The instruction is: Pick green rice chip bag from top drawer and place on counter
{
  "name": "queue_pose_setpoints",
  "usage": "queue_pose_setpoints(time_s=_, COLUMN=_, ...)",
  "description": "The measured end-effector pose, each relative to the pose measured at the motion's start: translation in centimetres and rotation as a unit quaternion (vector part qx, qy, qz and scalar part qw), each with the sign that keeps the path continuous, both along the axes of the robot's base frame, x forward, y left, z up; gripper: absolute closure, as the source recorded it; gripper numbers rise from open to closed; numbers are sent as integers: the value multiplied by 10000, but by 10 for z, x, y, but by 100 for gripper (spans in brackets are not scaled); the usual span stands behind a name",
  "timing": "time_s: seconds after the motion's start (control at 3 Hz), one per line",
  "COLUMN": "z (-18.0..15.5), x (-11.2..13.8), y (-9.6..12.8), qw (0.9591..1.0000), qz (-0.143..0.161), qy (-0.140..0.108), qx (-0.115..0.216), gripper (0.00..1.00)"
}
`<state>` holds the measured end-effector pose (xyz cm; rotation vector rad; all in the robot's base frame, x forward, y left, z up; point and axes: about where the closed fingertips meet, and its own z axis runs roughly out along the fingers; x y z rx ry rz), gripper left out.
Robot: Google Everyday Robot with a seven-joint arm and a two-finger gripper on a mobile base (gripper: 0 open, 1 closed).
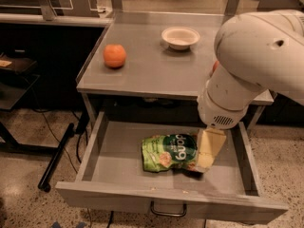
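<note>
Where it hangs inside the open top drawer [142, 199], gripper [204, 160] touches the right end of the green rice chip bag [168, 152] (grasped or released: cannot tell). Bag lies flat on the drawer floor; white lettering, turned sideways, seemingly "dang".

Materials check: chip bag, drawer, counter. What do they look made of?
Green rice chip bag: probably thin plastic film, crinkled and glossy. Top drawer: likely painted metal, matte grey. Counter: same look, slight sheen. Gripper is at the bag's right end, inside the drawer.
</note>
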<state>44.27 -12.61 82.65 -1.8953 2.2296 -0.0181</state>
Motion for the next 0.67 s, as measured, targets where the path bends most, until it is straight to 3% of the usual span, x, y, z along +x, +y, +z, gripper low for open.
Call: queue_pose_setpoints(time_s=0.67, z=-14, x=-2, y=11, qw=10000, qz=10, qy=-50, qx=2, gripper=0)
